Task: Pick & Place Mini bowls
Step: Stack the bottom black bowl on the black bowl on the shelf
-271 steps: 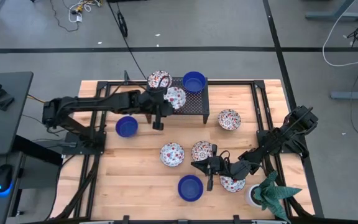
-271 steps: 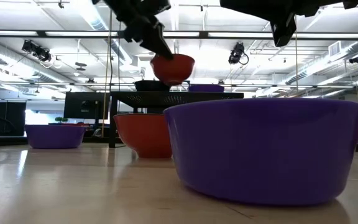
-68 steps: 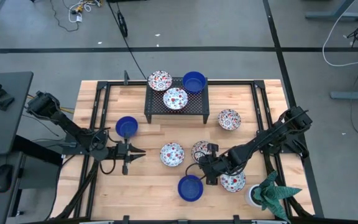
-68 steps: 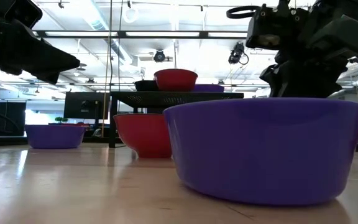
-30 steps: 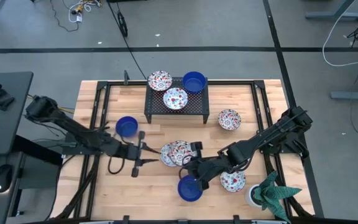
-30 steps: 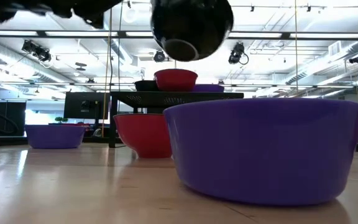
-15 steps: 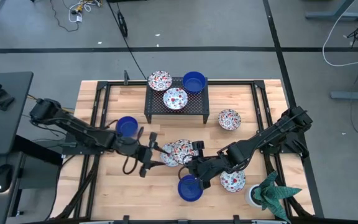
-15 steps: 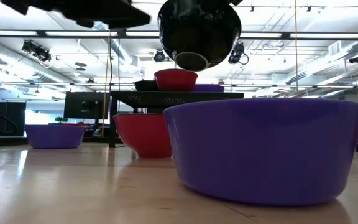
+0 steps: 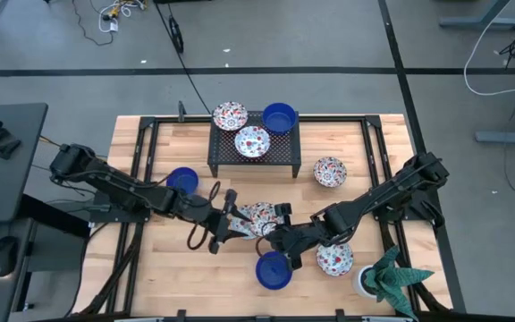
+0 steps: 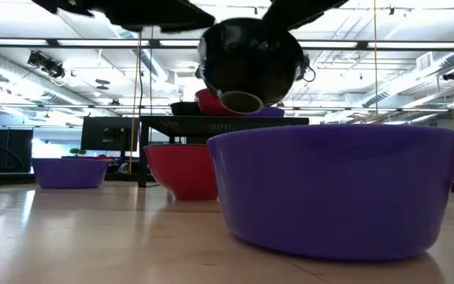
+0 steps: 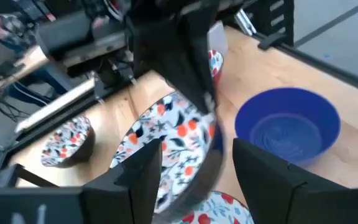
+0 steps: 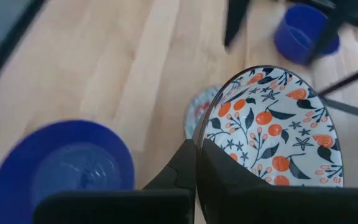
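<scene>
Now your right gripper (image 12: pixel 196 163) pinches the floral bowl's (image 12: pixel 270 127) rim, holding it aloft just beside the blue bowl (image 9: pixel 274 270). With left fingers (image 11: pixel 263 163) spread around it, close them squarely on the rim before releasing.

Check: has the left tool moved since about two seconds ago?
Yes. In the high view the left tool has travelled rightward along the table, away from the blue bowl beside the black rack, and now stands open at the floral bowl held by the right tool.
</scene>
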Action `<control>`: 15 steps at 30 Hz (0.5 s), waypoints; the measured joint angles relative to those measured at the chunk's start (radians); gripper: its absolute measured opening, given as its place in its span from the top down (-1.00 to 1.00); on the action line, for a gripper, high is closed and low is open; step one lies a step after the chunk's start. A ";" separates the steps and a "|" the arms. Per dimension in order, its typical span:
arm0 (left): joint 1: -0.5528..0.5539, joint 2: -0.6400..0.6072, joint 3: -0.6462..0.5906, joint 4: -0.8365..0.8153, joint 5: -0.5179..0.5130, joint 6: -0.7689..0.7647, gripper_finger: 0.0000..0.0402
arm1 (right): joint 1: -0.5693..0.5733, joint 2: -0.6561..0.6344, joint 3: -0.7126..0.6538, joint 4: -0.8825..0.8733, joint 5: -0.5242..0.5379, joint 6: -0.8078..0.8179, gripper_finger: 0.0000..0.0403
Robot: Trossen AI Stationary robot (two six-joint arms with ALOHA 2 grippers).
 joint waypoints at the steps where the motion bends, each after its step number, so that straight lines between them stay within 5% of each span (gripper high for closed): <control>1: 0.007 0.010 0.000 -0.009 0.009 -0.001 0.01 | -0.002 0.000 -0.004 0.008 -0.004 -0.002 0.97; 15: 0.025 0.056 0.000 -0.006 0.083 0.000 0.33 | -0.005 0.001 -0.007 0.016 -0.019 -0.026 0.97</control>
